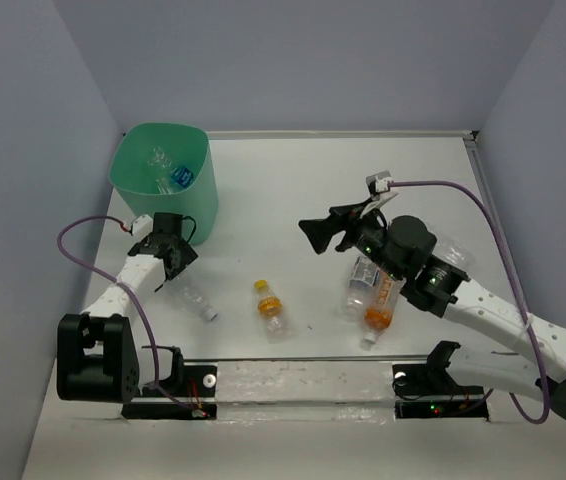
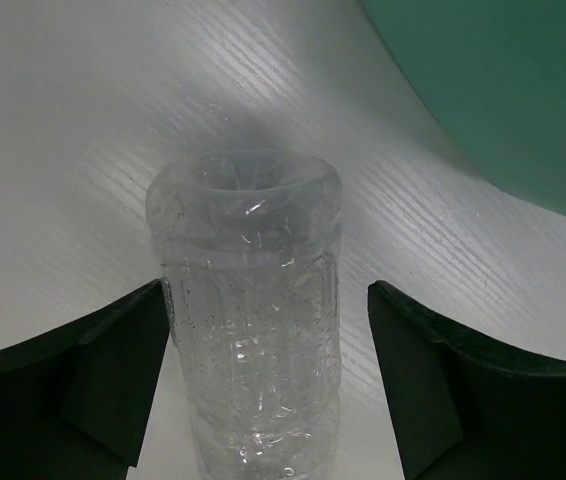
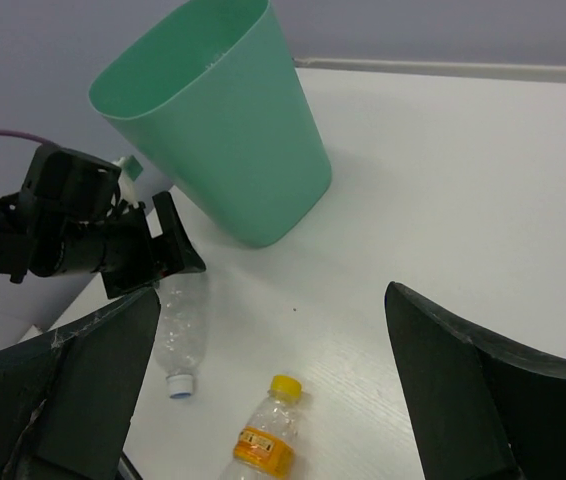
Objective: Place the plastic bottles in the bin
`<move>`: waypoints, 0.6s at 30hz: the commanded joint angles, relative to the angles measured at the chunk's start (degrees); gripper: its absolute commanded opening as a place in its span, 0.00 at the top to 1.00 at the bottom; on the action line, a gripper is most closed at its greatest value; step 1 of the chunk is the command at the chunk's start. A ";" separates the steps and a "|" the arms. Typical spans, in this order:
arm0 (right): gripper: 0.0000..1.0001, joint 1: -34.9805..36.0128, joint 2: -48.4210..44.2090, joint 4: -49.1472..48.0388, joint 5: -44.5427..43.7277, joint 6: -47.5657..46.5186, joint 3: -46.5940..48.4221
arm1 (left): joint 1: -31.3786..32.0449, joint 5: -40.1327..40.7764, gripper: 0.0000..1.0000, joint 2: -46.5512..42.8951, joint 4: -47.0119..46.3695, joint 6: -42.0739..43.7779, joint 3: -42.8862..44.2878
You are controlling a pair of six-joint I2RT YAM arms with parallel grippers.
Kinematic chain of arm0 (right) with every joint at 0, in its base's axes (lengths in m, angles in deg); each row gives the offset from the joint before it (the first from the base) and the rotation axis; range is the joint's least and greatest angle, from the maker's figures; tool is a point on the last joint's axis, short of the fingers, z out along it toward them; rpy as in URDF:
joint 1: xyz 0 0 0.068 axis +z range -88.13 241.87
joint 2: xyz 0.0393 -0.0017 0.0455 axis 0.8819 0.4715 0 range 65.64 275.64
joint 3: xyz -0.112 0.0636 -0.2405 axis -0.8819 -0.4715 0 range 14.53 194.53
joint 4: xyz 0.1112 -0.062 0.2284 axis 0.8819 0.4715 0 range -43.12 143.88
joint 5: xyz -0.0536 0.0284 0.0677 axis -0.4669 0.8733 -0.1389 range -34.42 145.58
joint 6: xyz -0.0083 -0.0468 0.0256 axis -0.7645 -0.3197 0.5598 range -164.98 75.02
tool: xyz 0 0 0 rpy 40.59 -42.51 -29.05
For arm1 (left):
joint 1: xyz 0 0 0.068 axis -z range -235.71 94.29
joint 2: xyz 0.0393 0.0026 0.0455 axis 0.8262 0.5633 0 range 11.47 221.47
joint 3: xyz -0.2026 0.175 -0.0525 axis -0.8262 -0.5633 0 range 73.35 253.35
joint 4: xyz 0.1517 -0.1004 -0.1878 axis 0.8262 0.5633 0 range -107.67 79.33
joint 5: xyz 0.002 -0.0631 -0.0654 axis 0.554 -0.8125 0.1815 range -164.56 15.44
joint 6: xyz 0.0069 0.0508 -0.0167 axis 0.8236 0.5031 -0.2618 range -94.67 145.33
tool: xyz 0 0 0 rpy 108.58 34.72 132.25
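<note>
The mint-green bin (image 1: 138, 180) stands at the back left, with a clear bottle (image 1: 157, 160) and a blue-labelled bottle (image 1: 182, 177) inside. My left gripper (image 1: 179, 262) is open just in front of the bin. Its fingers straddle the base end of a plain clear bottle (image 2: 248, 300) lying on the table, white cap (image 1: 209, 314) toward the front. A short yellow-capped bottle (image 1: 271, 308) lies mid-table. My right gripper (image 1: 313, 236) is open, empty and raised. Under the right arm lie a blue-labelled bottle (image 1: 365, 282) and an orange-labelled bottle (image 1: 381, 312).
Another clear bottle (image 1: 451, 252) lies partly hidden behind the right arm. The right wrist view shows the bin (image 3: 223, 130), the left gripper (image 3: 168, 262), the clear bottle (image 3: 183, 335) and the yellow-capped bottle (image 3: 268, 440). Grey walls enclose the white table (image 1: 293, 180).
</note>
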 commanded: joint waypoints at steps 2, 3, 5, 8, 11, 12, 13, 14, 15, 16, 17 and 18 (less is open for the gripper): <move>0.01 -0.08 3.34 -0.40 1.78 0.37 0.18 | -0.32 -2.17 0.18 -1.13 -3.51 2.37 -1.28; 0.01 -0.08 4.56 -0.22 1.87 0.46 0.35 | -0.32 -2.62 0.20 -1.57 -4.04 2.63 -1.80; 0.01 -0.08 5.97 0.39 2.40 0.72 1.31 | -0.32 -3.85 0.23 -2.27 -4.83 3.07 -2.16; 0.01 -0.08 8.52 1.54 3.19 1.07 2.63 | -0.32 -5.61 0.32 -1.49 -5.10 3.42 -2.16; 0.01 -0.08 11.68 3.11 4.07 1.33 4.03 | -0.32 -7.19 0.41 -0.96 -5.62 4.04 -2.16; 0.00 -0.08 12.82 4.08 4.24 1.25 4.65 | -0.32 -7.81 0.44 -1.04 -5.71 4.39 -1.98; 0.01 -0.08 15.53 6.09 4.07 1.60 5.79 | -0.32 -9.64 0.49 -1.31 -5.63 5.09 -1.89; 0.00 -0.08 17.04 6.89 4.16 1.86 5.80 | -0.14 -10.44 0.51 -1.57 -5.62 5.44 -1.72; 0.00 -0.08 18.53 7.60 4.24 2.12 6.67 | -0.05 -11.84 0.51 -1.75 -5.54 5.80 -1.28; 0.00 -0.08 20.20 8.73 4.25 2.39 7.03 | 0.03 -13.94 0.51 -1.92 -5.36 6.32 -0.76; 0.00 -0.08 23.18 9.18 3.98 3.00 7.64 | 0.47 -18.49 0.53 -2.01 -5.27 7.28 -0.49; 0.00 0.70 24.51 9.71 3.72 3.35 8.52 | 0.56 -21.06 0.55 -2.27 -5.45 7.47 -0.23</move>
